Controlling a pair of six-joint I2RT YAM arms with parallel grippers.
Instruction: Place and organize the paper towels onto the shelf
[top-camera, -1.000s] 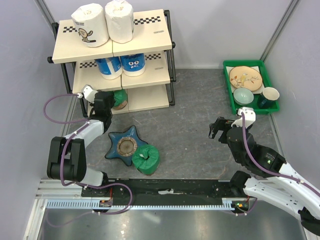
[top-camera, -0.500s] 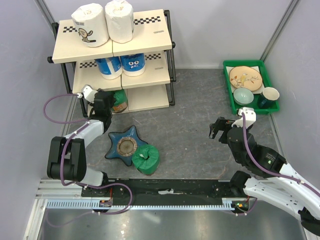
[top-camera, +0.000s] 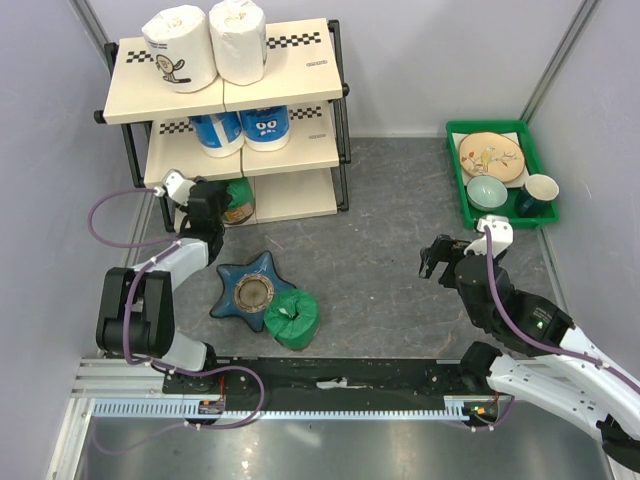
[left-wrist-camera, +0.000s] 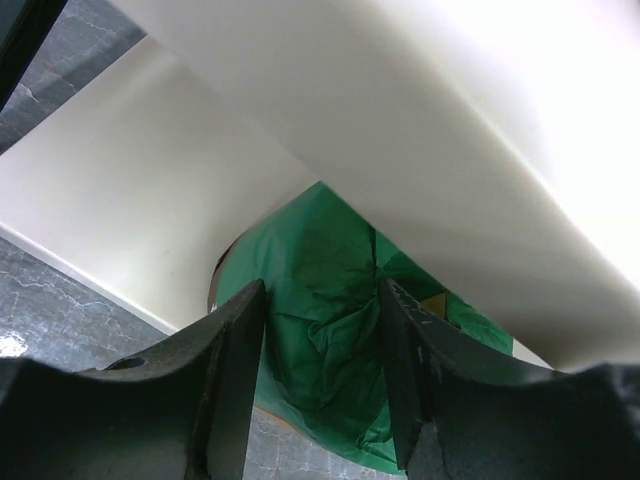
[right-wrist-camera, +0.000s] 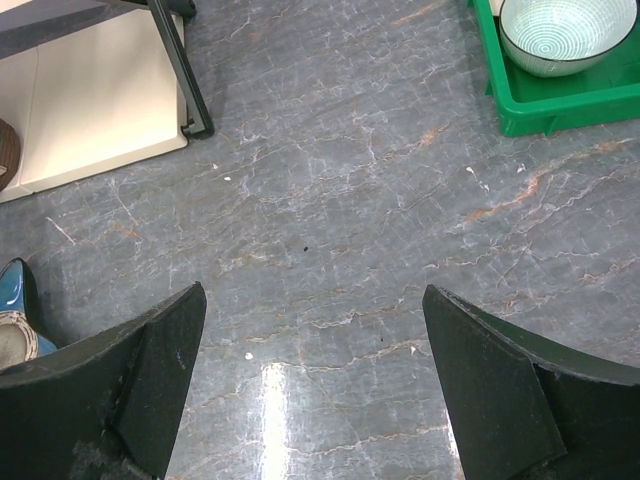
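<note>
My left gripper (top-camera: 222, 200) reaches under the middle board of the shelf (top-camera: 290, 70). It is half open and opening around a green paper towel roll (top-camera: 240, 200) on the bottom tier. In the left wrist view the black fingers (left-wrist-camera: 235, 350) are opening at the wrinkled green wrap (left-wrist-camera: 320, 250), and my gripper (left-wrist-camera: 320, 290) is under the cream board. Two white rolls (top-camera: 180, 48) stand on the top tier and two blue rolls (top-camera: 240, 130) on the middle tier. The second green roll (top-camera: 292, 318) lies on the floor. My right gripper (top-camera: 432, 258) (right-wrist-camera: 312, 292) is open and empty over bare floor.
A blue star-shaped dish (top-camera: 248, 285) lies on the floor, touching the loose green roll. A green tray (top-camera: 500, 125) of dishes sits at the far right, with its corner and a bowl (right-wrist-camera: 560, 30) in the right wrist view. The shelf's bottom board (right-wrist-camera: 90, 100) also shows there.
My left gripper has opened wider but stayed in place at the bottom tier with the green roll. The shelf has not moved. The right arm has not moved.
</note>
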